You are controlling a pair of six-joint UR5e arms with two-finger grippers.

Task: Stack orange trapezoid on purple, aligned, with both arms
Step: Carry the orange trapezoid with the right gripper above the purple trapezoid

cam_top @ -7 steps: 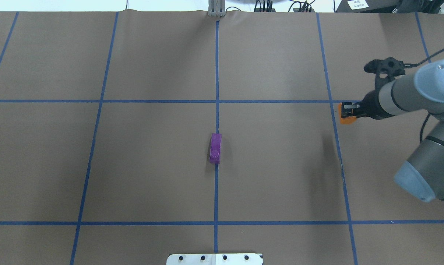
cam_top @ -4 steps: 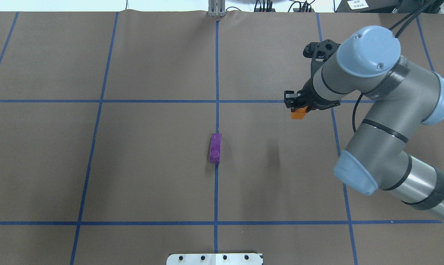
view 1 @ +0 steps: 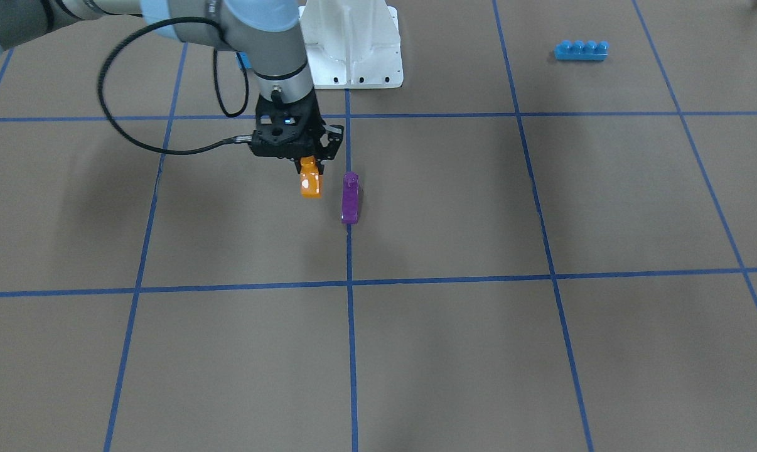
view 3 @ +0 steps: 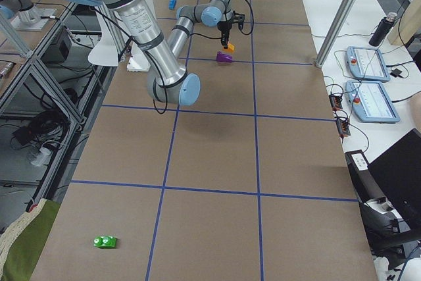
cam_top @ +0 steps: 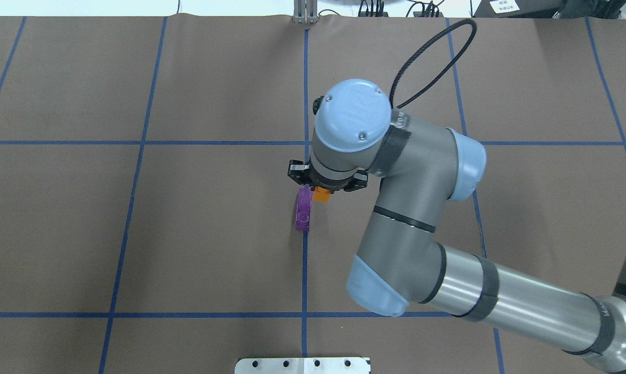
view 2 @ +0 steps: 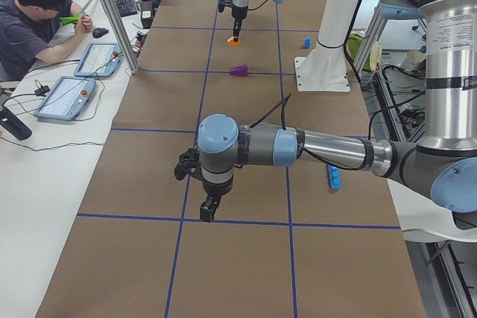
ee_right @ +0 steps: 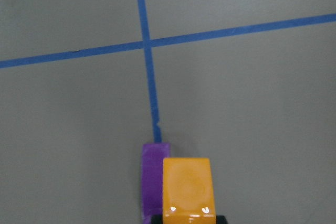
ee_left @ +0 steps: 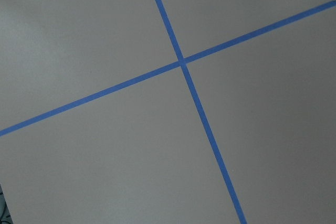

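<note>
Right gripper (view 1: 309, 164): fingers pressed onto the top end of the orange block (view 1: 311, 183), nothing else in the grip. Pointed straight down, black cable looping off the wrist.

Orange block: hanging lengthwise from the fingertips, clear of the table (view 1: 454, 351). Just beside the purple block (view 1: 350, 198), on its robot's-right side and level with its far end; a narrow gap between the two in the front-facing view. Not yet over the purple block.

Purple block: lying flat on the table, lengthwise along the centre tape line (view 1: 351, 326), stud up. Untouched by either gripper.

Left gripper (view 2: 209, 208): well apart from the purple block, pointed down above the table. Seen only from the side; finger spread impossible to tell.

Blue brick (view 1: 580, 50): four studs, well apart from the purple block, on the robot's left.
</note>
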